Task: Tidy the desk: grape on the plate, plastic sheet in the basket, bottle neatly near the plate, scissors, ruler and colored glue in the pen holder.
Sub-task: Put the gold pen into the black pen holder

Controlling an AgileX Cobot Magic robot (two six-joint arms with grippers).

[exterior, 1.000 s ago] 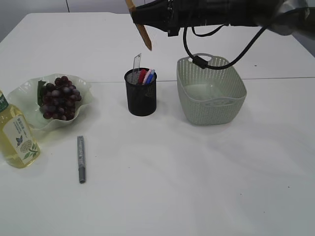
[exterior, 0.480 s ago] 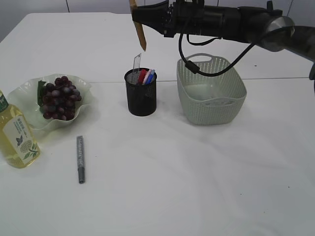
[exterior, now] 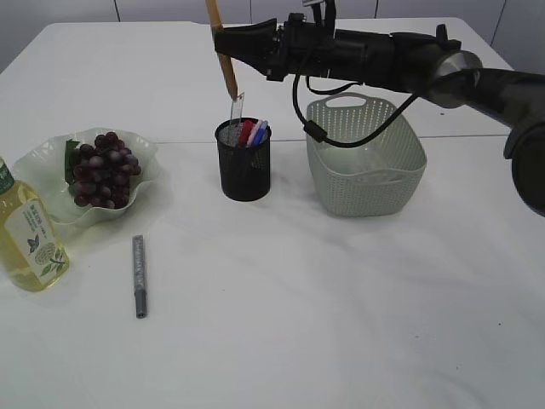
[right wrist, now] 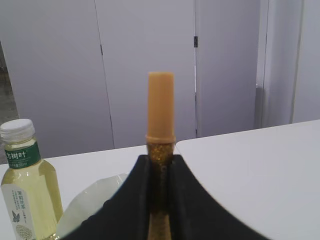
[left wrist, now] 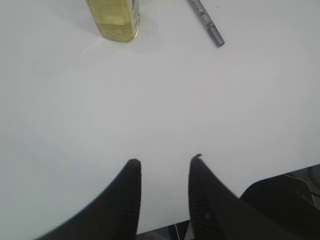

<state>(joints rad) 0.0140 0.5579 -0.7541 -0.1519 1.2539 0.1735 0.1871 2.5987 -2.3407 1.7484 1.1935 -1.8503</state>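
Observation:
My right gripper (exterior: 223,44) (right wrist: 161,159) is shut on a gold glitter colored glue tube (exterior: 223,64) (right wrist: 161,107), held nearly upright in the air just above the back left of the black mesh pen holder (exterior: 244,166). A clear ruler (exterior: 237,106) and red, white and blue colored glue tubes (exterior: 254,131) stand in the holder. The grape bunch (exterior: 102,169) lies on the wavy plate (exterior: 47,166). The bottle (exterior: 30,239) (left wrist: 116,17) stands in front of the plate. My left gripper (left wrist: 165,161) hangs open over bare table. Scissors and plastic sheet are out of view.
A grey glitter tube (exterior: 140,275) (left wrist: 206,22) lies on the table to the right of the bottle. A pale green basket (exterior: 366,162) stands to the right of the pen holder. My right arm stretches over the basket's back rim.
My right arm has swung left with the gold glue tube. The tube has gone from slanted to nearly upright and now hangs closer to the pen holder.

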